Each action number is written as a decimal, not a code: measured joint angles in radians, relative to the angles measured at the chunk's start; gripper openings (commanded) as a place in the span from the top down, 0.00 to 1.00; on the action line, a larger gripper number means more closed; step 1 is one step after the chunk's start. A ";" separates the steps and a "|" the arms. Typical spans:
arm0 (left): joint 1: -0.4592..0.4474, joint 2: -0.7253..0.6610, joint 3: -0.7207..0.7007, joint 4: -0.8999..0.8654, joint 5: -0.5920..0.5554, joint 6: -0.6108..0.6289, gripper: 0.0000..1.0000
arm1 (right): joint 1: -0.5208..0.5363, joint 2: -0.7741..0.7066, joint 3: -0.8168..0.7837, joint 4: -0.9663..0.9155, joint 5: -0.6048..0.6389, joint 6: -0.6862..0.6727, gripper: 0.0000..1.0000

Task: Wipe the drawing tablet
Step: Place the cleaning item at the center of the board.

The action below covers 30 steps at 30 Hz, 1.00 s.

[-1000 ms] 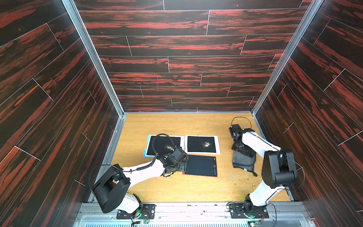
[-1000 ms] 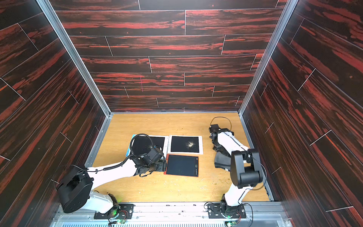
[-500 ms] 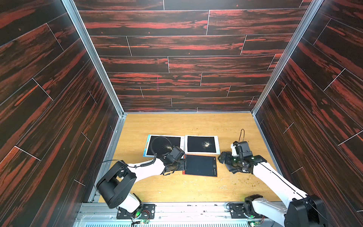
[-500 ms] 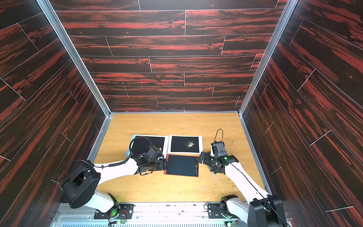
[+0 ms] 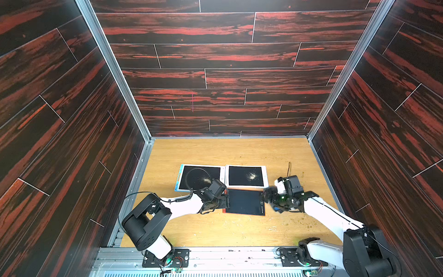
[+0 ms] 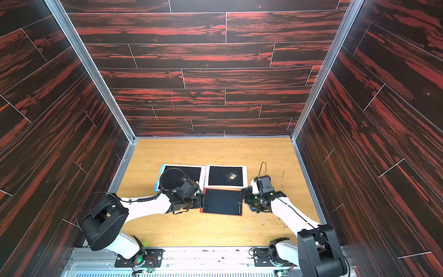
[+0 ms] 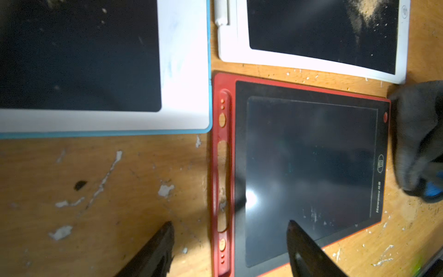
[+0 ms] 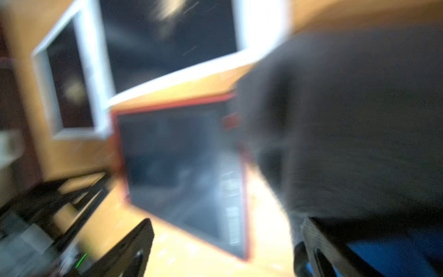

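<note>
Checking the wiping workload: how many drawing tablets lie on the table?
3: blue-edged tablet at far left, white tablet beside it, red tablet nearer, between both grippers. None seems hidden.

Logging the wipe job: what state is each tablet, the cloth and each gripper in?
red tablet: flat, screen nearly clean
white tablet: flat, powder on screen
blue-edged tablet: flat, dusty
grey cloth: bunched at the red tablet's edge
left gripper: open, straddling the red tablet's edge
right gripper: open wide, cloth against one finger

Dark red-streaked plank walls (image 5: 225, 55) enclose a scuffed light wooden floor (image 5: 215, 153).
</note>
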 measured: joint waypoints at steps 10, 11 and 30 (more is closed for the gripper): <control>0.000 0.000 0.000 0.000 0.003 0.001 0.25 | -0.145 -0.139 0.195 -0.173 0.285 0.017 0.01; 0.000 -0.001 0.000 -0.002 0.002 0.001 0.25 | -0.145 -0.165 0.208 -0.182 0.294 0.014 0.01; 0.001 -0.027 0.000 -0.039 0.002 0.004 0.24 | -0.143 -0.254 0.330 -0.251 0.401 -0.036 0.80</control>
